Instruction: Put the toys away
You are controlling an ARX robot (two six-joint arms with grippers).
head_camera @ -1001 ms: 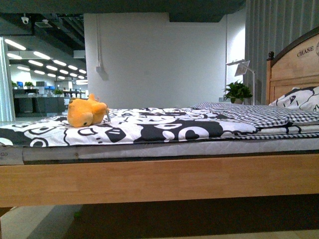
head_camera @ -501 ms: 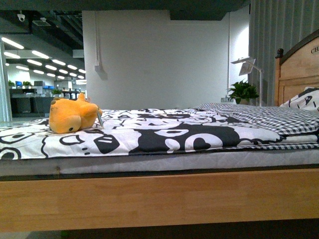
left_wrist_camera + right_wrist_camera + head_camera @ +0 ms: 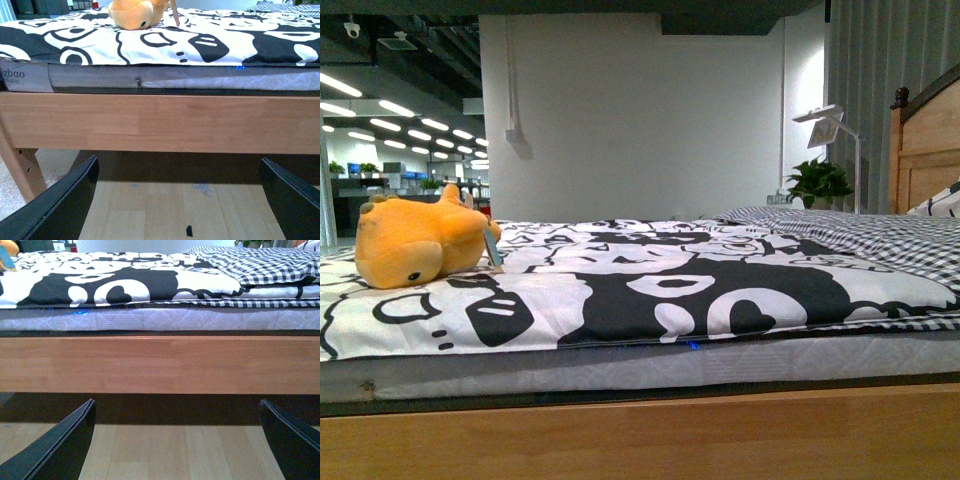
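- Orange-yellow plush animal (image 3: 415, 243) lies on its side on the black-and-white patterned duvet (image 3: 670, 290) that covers the bed, with a small tag (image 3: 492, 250) hanging from it.
- Left claw (image 3: 177, 200) is down near the wooden floor (image 3: 225, 195). Its two dark fingers (image 3: 60, 207) are spread wide with nothing between them.
- From the left claw, the plush animal is higher up and farther ahead, past the wooden bed rail (image 3: 160, 122) and the grey mattress (image 3: 200, 80), well apart from the fingers.
- Right claw (image 3: 177, 440) is likewise spread wide and empty, and faces the same rail from low down.
- From the right claw, the plush animal is up, ahead and well off to the left.
- Above and ahead of the right claw, a checked blanket (image 3: 260, 265) lies over the duvet.
- Beyond the blanket stand a wooden headboard (image 3: 925, 150), a potted plant (image 3: 817, 183) and a white lamp (image 3: 830, 125).
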